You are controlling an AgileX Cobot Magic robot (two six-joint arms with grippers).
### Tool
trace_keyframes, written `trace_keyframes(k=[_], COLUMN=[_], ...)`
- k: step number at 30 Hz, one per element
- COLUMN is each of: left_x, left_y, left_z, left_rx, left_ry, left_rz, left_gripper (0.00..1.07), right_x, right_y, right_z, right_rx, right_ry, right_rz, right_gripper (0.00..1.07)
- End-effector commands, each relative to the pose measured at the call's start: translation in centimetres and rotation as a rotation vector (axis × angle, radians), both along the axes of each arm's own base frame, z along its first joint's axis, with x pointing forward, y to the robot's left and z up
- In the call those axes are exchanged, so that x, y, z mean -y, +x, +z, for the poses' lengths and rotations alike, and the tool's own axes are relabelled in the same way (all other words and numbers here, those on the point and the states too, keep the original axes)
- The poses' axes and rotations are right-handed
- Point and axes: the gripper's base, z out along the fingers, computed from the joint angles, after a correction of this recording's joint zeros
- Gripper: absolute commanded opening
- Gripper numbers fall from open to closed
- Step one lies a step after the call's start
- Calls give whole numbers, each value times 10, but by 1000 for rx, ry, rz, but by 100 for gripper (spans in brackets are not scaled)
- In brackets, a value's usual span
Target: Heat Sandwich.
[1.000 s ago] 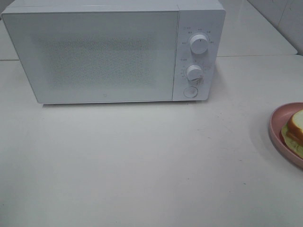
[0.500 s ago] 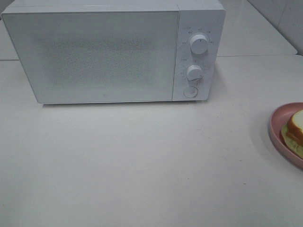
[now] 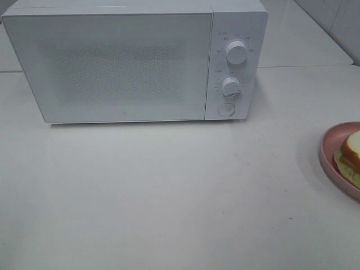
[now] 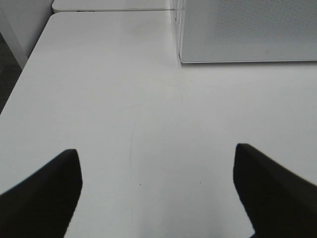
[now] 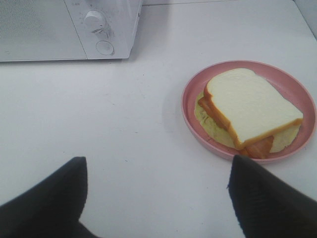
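Right wrist view: white-bread sandwich (image 5: pixel 252 106), tan crust, on pink plate (image 5: pixel 193 91); right gripper (image 5: pixel 157 191), left gripper (image 4: pixel 157 181) wide, empty.

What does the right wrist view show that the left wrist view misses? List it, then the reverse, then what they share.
Only the right wrist view: the sandwich on its pink plate, plus the microwave's lower knob and round button. Only the left wrist view: the table's left edge and the dark gap beyond it. Both: the white tabletop, part of the closed microwave door, and a pair of dark fingers spread wide with nothing between them.
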Motion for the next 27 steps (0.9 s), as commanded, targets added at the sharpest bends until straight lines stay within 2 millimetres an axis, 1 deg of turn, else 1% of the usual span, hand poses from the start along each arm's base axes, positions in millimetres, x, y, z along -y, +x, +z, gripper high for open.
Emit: trace_keyframes(k=[1,27], left_x=[0,0], left_y=[-2,-2], left_z=[0,0], left_rx=[32,32], left_ry=[-7,-7], left_rz=[7,7], left_gripper=[77,77], right_x=[1,1], right_y=[-2,-2], right_z=[0,0], right_rx=[26,26], right_ry=[-1,-1], right_rz=[-16,-16], right_gripper=[77,77])
